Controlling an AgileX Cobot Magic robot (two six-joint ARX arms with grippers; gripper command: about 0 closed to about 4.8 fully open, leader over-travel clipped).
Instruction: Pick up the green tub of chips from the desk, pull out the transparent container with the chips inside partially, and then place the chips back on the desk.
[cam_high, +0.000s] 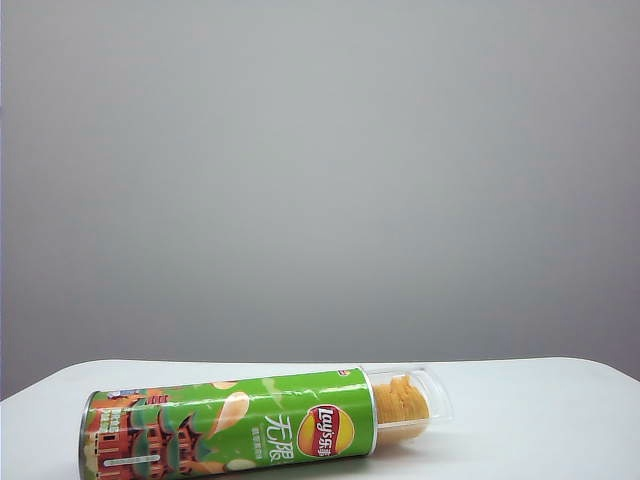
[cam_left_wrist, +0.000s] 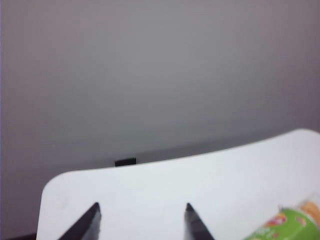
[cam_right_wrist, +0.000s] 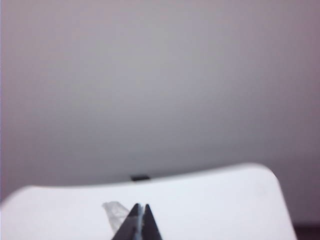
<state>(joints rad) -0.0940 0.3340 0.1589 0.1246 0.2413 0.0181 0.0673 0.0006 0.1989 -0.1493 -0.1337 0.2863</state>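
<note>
The green tub of chips (cam_high: 228, 427) bears a red-yellow logo and red building artwork; the desk (cam_high: 540, 410) is white.

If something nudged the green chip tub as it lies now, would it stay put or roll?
The green tub of chips lies on its side on the desk, a round cylinder with nothing bracing it, so it would probably roll. The transparent container sticks out of one end; thin and loose-looking, it may slide or flex if bumped. Both the left gripper and right gripper are clear of it.
</note>
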